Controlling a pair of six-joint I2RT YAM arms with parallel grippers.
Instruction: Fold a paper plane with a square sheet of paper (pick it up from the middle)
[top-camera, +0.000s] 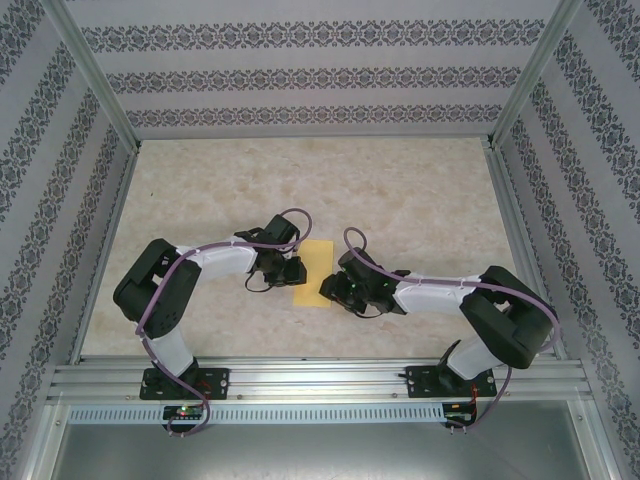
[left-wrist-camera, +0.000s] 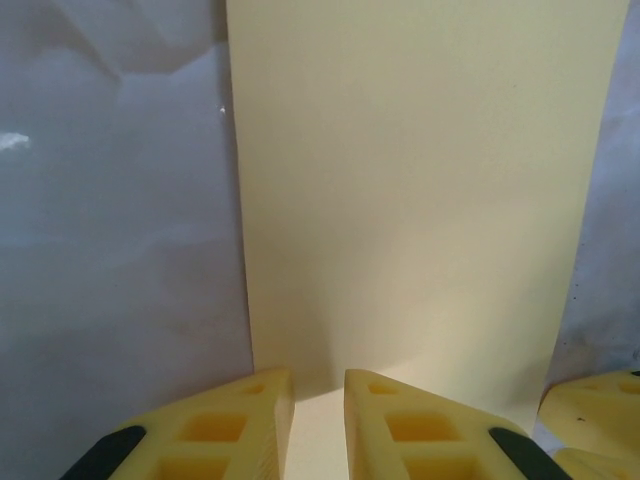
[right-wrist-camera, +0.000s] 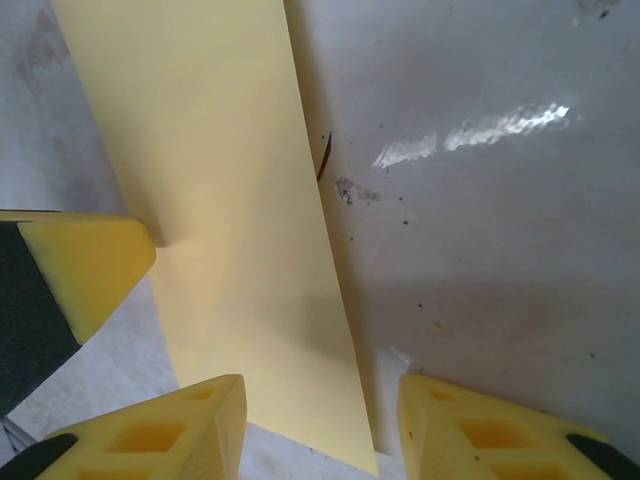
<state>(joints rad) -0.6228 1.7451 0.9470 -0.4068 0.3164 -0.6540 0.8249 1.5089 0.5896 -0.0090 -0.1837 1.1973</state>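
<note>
The square sheet of paper (top-camera: 313, 272) lies flat on the worktop (top-camera: 410, 200) between both arms, and it looks like a narrow strip, so one half-fold seems done. The nose folds and wings appear still to come. The left pincer (left-wrist-camera: 318, 388) straddles its near edge with only a slit between its jaws. The right pincer (right-wrist-camera: 320, 392) stands partly open over a corner. Whether the strip has two layers, and whether the left jaws nip it, cannot be made out.

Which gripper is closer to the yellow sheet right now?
Left, narrowly. The left gripper has its jaws over one edge of the yellow sheet; the right gripper straddles its corner.
</note>
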